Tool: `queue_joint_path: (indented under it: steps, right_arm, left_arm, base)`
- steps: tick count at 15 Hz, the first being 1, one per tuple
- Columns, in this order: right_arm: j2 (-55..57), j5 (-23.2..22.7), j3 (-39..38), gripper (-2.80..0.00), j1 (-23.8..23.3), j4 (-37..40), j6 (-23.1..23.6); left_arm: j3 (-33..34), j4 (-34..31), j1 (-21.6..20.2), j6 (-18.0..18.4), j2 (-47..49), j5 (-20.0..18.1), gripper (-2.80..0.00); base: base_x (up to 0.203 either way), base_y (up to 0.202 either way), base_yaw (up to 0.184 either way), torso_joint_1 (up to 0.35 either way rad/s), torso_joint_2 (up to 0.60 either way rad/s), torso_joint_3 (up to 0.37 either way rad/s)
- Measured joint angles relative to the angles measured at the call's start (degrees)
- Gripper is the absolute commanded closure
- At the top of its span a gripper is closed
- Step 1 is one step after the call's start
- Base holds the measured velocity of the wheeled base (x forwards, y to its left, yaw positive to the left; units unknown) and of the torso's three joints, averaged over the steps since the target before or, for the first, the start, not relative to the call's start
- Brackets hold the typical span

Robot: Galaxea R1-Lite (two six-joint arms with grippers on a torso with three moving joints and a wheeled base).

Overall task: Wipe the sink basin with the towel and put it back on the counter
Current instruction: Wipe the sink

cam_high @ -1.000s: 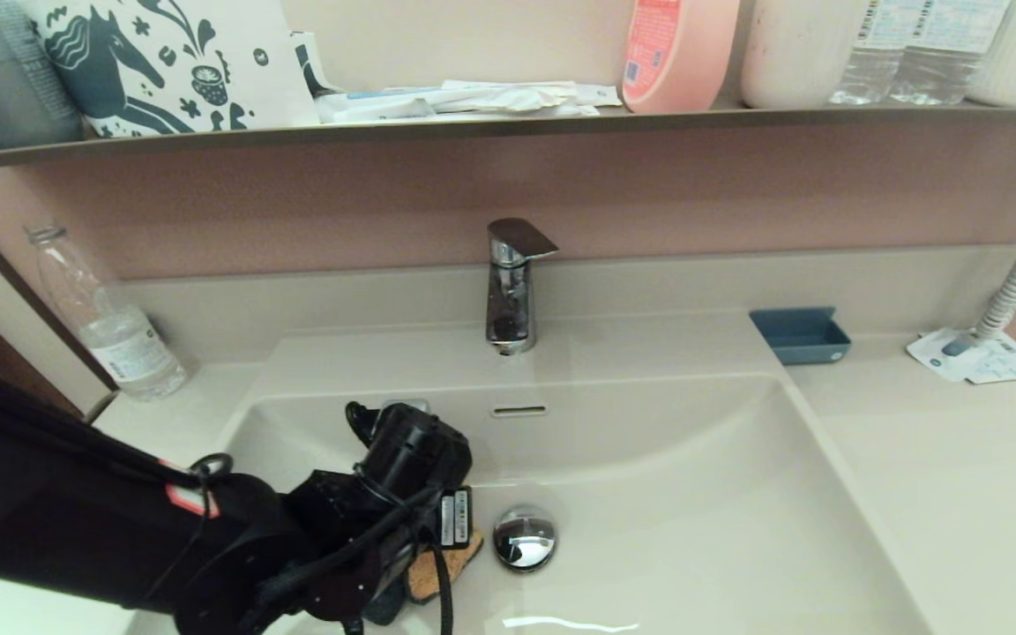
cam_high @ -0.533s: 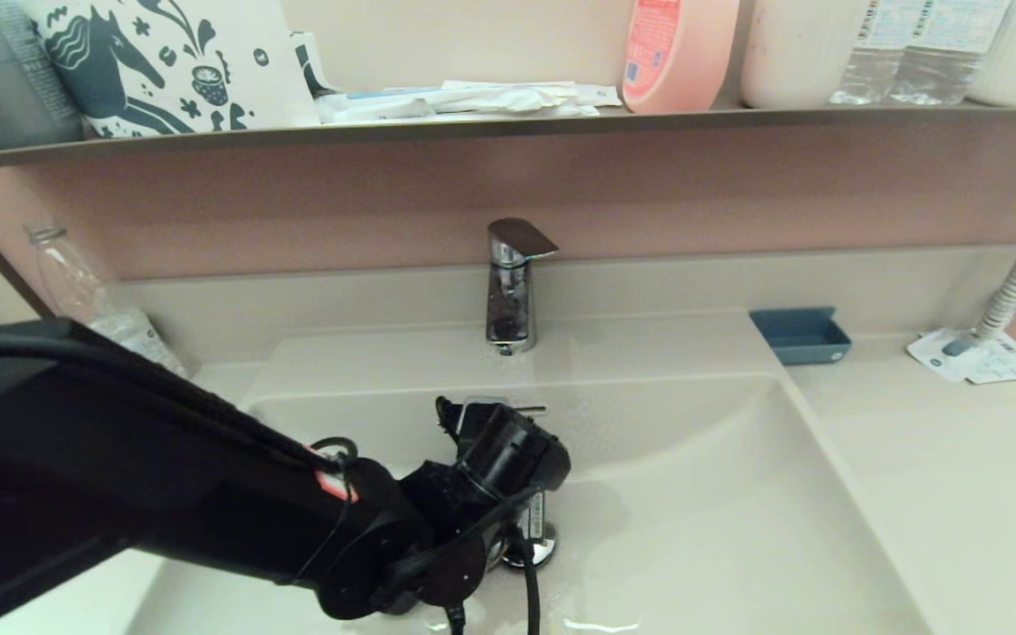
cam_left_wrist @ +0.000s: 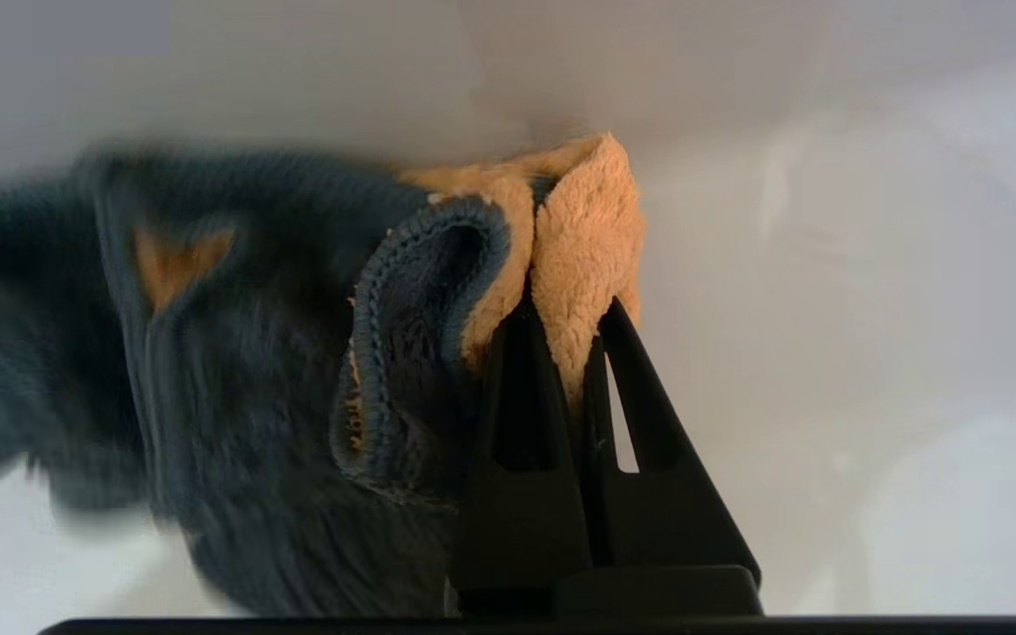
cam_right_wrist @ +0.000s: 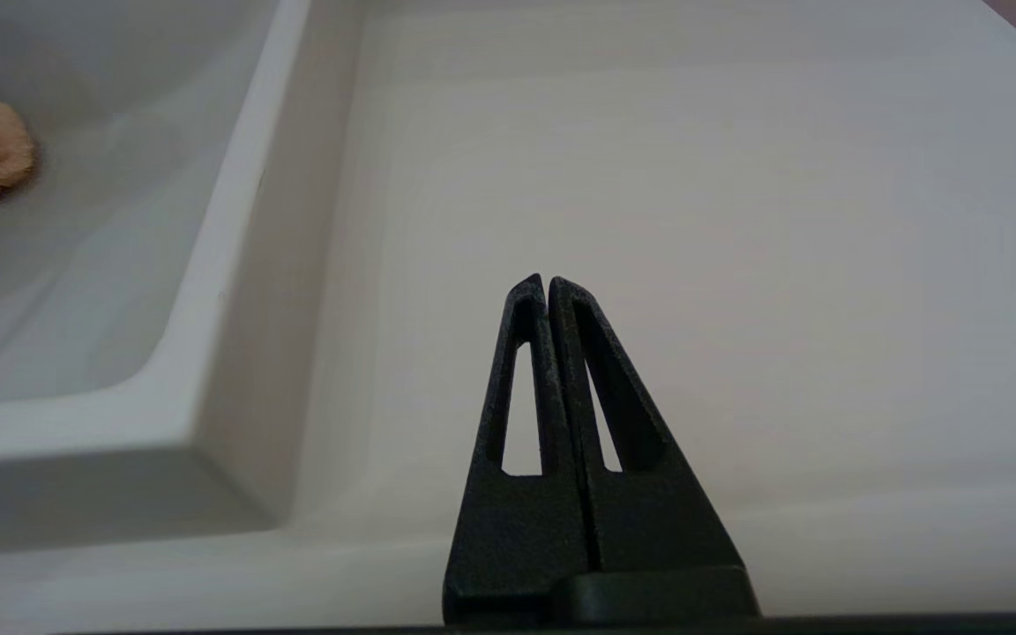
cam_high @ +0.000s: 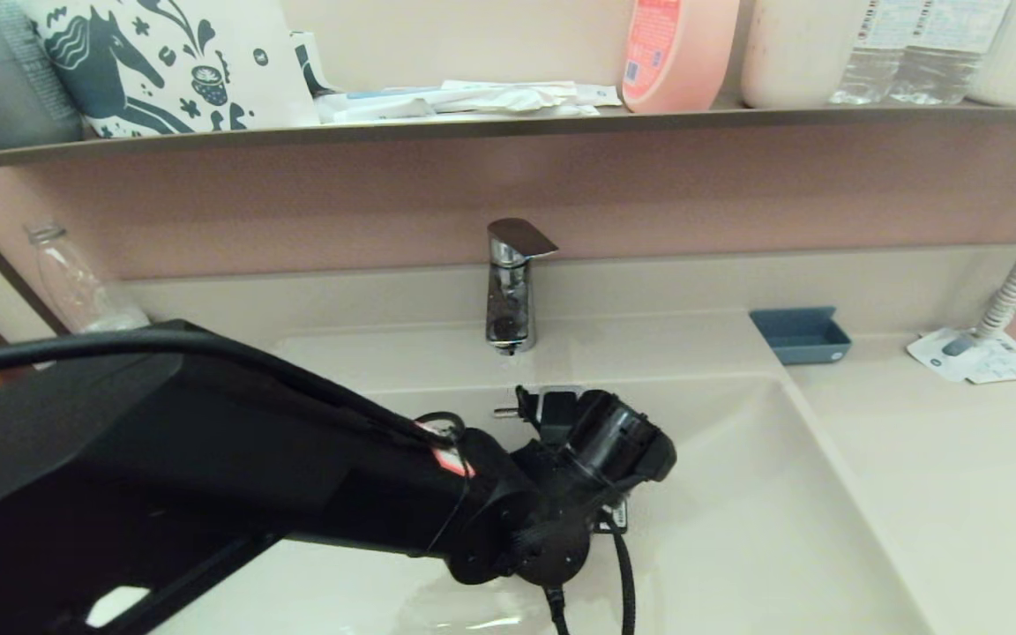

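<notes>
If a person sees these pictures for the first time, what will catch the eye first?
The big black left arm fills the lower left of the head view, reaching into the sink basin. Its left gripper is shut on the towel, orange with dark trim, against the basin floor. The right gripper hangs shut over the counter.

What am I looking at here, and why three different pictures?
One robot, three cameras. The head view looks down on a bathroom sink basin set in a counter, with a faucet and a blue tray. The big black shape is its left arm reaching into the basin. The other two cameras sit on the wrists. The left gripper has its jaws pinched on the towel, orange with a dark side, against the basin. The right gripper rests idle over the counter, jaws together and empty.
</notes>
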State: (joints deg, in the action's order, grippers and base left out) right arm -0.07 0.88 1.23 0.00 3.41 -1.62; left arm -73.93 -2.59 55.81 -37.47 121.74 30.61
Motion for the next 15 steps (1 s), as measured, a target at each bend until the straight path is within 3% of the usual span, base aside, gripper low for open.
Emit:
queue_joint_path:
  steps: [6, 9, 12, 15]
  right_arm:
    - [0.00, 0.00, 0.00, 0.00, 0.00, 0.00, 0.02]
    - [0.00, 0.00, 0.00, 0.00, 0.00, 0.00, 0.00]
    - [0.00, 0.00, 0.00, 0.00, 0.00, 0.00, 0.00]
    - [0.00, 0.00, 0.00, 0.00, 0.00, 0.00, 0.02]
  left_arm:
    - [-14.79, -10.91, 6.87, -5.74, 5.47, 0.09, 0.00]
    - [-20.94, -18.68, 11.05, -12.67, 8.43, 0.04, 0.00]
    - [-26.71, -30.56, 15.84, -19.94, 10.12, -0.51, 0.00]
    - [-28.77, -40.68, 19.03, -26.27, 10.87, -2.55, 0.00]
  base:
    - [0.000, 0.000, 0.000, 0.000, 0.00, 0.000]
    - [0.000, 0.000, 0.000, 0.000, 0.00, 0.000]
    - [0.000, 0.000, 0.000, 0.000, 0.00, 0.000]
    - [0.000, 0.000, 0.000, 0.000, 0.00, 0.000]
